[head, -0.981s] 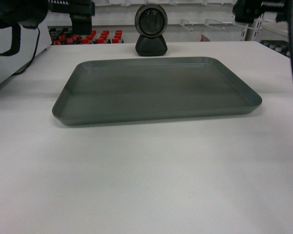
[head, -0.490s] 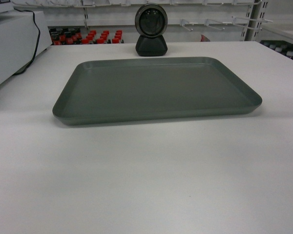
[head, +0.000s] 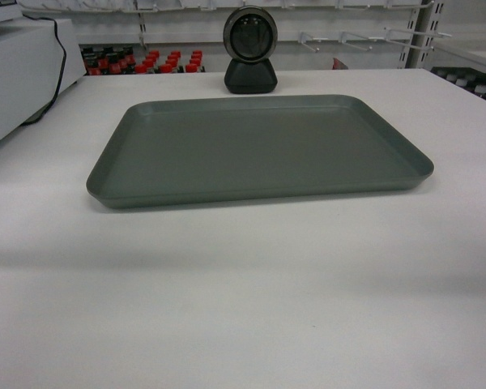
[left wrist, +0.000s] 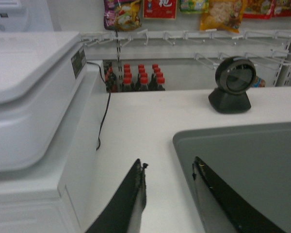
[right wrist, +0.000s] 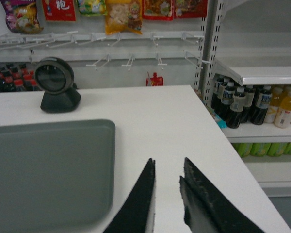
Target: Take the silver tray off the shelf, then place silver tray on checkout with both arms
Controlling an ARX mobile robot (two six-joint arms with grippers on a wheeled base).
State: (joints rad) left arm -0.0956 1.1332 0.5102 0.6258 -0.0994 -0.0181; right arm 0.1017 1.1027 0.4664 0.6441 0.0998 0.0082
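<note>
The silver tray (head: 259, 146) lies flat and bare on the white checkout (head: 243, 308), with nothing holding it. Neither arm shows in the head view. In the left wrist view my left gripper (left wrist: 169, 165) is open and holds nothing. It hangs by the tray's (left wrist: 247, 165) near left corner, one finger (left wrist: 211, 189) in front of the tray just inside its left edge, the other over bare counter (left wrist: 140, 121). In the right wrist view my right gripper (right wrist: 169, 160) is open and holds nothing, over the counter (right wrist: 155, 116) just right of the tray's (right wrist: 43, 170) right edge.
A black round scanner (head: 250, 49) stands behind the tray. A white machine (left wrist: 29, 97) with a black cable (left wrist: 103, 116) fills the counter's left side. Store shelves with bottles (right wrist: 242, 102) stand beyond the counter's right edge, under a white shelf board (right wrist: 262, 75). Red-capped bottles (left wrist: 136, 77) line the back.
One second ago both black arms showed at the top corners of the head view; they have since left that view. The tray has stayed in place.
</note>
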